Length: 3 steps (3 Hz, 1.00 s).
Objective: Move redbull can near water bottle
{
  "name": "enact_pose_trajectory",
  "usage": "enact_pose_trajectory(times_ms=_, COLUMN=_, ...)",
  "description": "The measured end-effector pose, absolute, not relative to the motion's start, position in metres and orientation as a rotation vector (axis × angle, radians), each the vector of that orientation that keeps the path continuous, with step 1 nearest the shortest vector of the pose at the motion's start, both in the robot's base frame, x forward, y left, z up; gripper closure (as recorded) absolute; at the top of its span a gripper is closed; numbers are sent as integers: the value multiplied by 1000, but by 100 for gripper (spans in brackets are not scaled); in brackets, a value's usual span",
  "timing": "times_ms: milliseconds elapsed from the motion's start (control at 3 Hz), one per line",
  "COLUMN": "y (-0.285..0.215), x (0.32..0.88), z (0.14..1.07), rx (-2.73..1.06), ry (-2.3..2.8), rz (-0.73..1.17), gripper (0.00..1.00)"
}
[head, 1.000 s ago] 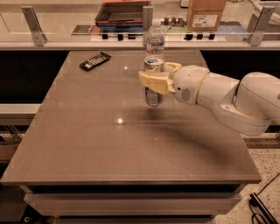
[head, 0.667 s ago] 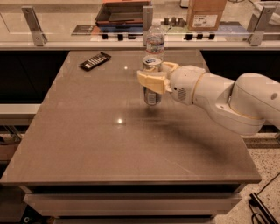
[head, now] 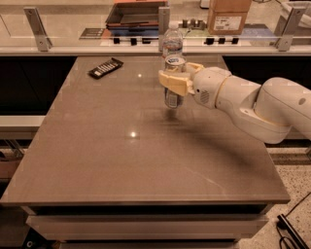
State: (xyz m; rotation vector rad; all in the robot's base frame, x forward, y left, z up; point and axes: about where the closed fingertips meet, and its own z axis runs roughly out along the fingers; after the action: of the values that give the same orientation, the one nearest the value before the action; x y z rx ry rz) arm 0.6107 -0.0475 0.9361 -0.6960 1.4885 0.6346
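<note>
White arm [head: 252, 104] reaching in from the right, nearly level above the bench [head: 121, 160], wrist pointing left, tan gripper [head: 175, 77] over the far middle, fingers [head: 171, 83] clasped on the redbull can [head: 173, 98]

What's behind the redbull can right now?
The water bottle stands behind the redbull can, upper body visible. Its base is hidden by the can and the gripper clamped around it.

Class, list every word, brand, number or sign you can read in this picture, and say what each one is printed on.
No text here can be read with certainty.
redbull can, held by the gripper just in front of the water bottle: print blurred, unreadable.
water bottle, label band: blurred, unreadable.
cardboard box, white label: too small to read.
dark snack bar wrapper: white print too small to read.
</note>
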Motion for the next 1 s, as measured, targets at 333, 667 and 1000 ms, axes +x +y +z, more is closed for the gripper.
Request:
enact_pose_trajectory(times_ms=333, y=-58, x=634, z=932, rx=-653, ry=1487, rz=643, gripper=100)
enact_pose_trajectory(times_ms=667, y=-68, x=657, z=922, rx=-613, ry=1500, rz=654, gripper=100)
enact_pose_trajectory(times_ms=1000, y=-78, x=673, z=911, rx=-588, ry=1515, rz=639, gripper=100)
